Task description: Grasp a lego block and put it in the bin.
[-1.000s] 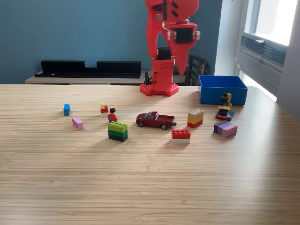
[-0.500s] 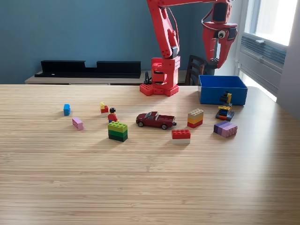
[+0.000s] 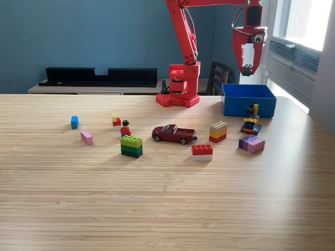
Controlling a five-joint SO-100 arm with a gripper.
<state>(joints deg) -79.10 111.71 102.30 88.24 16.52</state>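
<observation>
**Red arm hangs over blue bin as bricks wait on the table**

A red robot arm reaches from its base toward the exterior view's right, its gripper [image 3: 247,69] hanging point-down above the blue bin [image 3: 248,106]. The jaws appear slightly parted at the tips, with a small dark shape between them; that is a held piece.

The bin sits near the table's far edge on the exterior view's right, just beside the arm's base. It stands level, mouth up, with its long axis running left to right across the view. What lies inside is hidden by its front wall.

Scattered across the wooden table [image 3: 167,198] are many pieces not yet collected: a green stacked block [image 3: 131,146], a red brick [image 3: 202,150], a tan, yellow and red stack [image 3: 218,131], a purple block [image 3: 252,143], a pink piece [image 3: 86,137], a small blue piece [image 3: 74,122], a small red and yellow piece [image 3: 115,121], a minifigure [image 3: 125,129], a dark red toy car [image 3: 174,134] and a small dark and yellow model [image 3: 252,121] just in front of the bin.

Judged from this, the arm is at the bin end of a cycle, delivering; most of the clearing appears left to do, and the next pick means a reach to the table.
</observation>
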